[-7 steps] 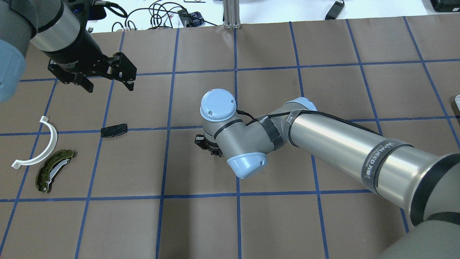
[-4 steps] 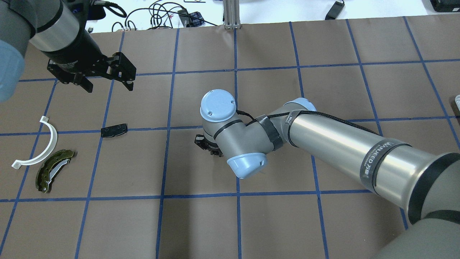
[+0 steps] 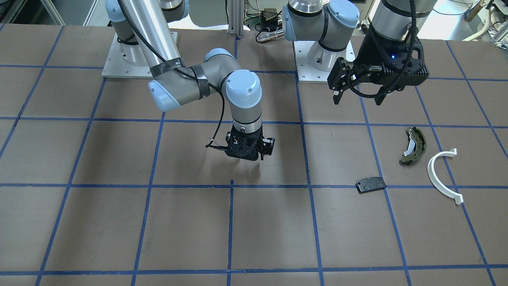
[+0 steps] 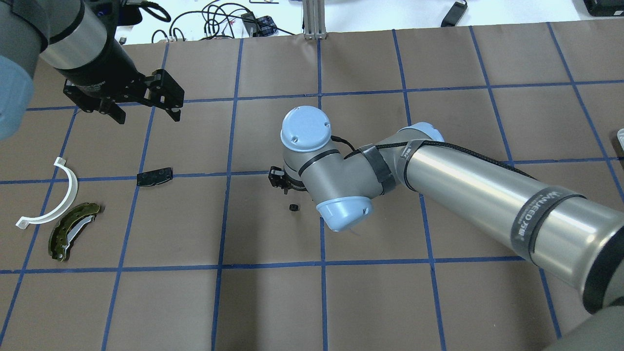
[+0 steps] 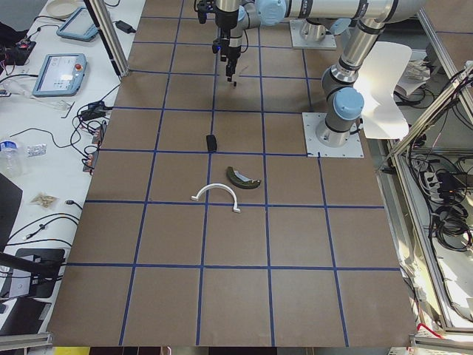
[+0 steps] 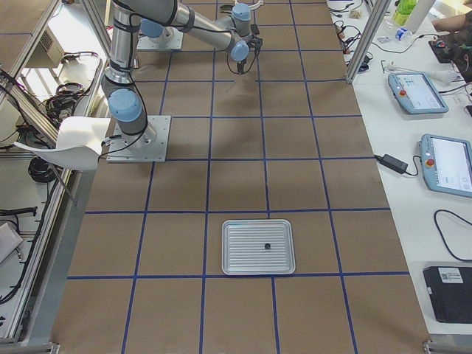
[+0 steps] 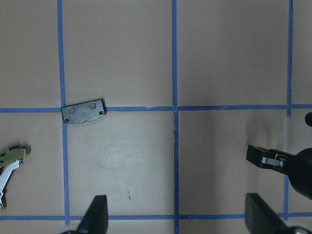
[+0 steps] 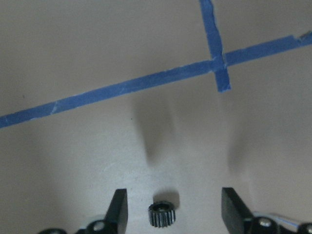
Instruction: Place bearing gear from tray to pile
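Right gripper [image 8: 173,200], jaws apart, over small dark toothed bearing gear [image 8: 161,215] on matte brown table [image 8: 87,156].

Brown tabletop [image 4: 487,122], blue tape grid [image 4: 273,265]. White bench [image 5: 29,118] along one side, carrying tablets [image 6: 417,92] and cables [image 4: 214,19].

silver-tubed arms [image 4: 487,190], pale blue joint caps [image 4: 305,129], black cable [image 4: 463,151] taped on, black left gripper [image 3: 357,101] and right gripper [image 3: 247,158]

Robotics lab, two robot arms [image 3: 152,35] bolted to base plates [image 3: 119,69] on a table [image 3: 99,230] papered brown and gridded with blue tape [image 3: 230,226], teach pendants [image 6: 417,92] and cables [image 5: 94,112] lay on a side bench [image 6: 398,125], aluminium framing [image 4: 314,19] stood around.
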Robot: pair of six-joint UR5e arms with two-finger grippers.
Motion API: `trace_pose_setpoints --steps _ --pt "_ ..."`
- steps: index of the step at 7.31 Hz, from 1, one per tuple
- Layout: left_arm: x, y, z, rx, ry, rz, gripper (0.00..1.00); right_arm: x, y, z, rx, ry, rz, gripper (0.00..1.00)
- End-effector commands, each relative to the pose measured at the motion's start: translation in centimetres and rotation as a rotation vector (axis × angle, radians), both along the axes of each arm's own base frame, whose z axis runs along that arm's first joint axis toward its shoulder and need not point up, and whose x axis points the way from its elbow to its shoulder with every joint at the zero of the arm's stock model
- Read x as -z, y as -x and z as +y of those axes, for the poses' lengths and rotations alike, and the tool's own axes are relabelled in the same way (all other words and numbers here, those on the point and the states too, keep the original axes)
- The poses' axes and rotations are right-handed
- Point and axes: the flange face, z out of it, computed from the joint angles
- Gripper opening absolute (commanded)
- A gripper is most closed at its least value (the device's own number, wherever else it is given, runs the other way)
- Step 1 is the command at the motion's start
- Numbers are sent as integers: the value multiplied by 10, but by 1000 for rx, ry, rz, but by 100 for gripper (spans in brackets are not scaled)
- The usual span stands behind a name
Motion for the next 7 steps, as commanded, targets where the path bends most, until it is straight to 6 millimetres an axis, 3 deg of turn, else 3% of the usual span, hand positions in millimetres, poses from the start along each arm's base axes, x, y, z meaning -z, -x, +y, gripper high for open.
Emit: trace_pose_setpoints --steps 1,3,4,6,7 --pt "46 -2 -3 -16 -84 3 100 -42 63 -20 -50 -18 22 72" --pt "91 -4 -1 -64 -108 -10 100 -81 153 -39 -113 -61 65 72" --pt "126 -3 -1 -62 -109 -2 100 -99 201 -47 -150 -58 64 72" --pt "174 -10 -4 -51 -195 -14 100 -109 292 -65 -217 -52 69 72" --pt "196 -8 0 -59 -291 1 100 -110 348 -69 -258 -57 87 72"
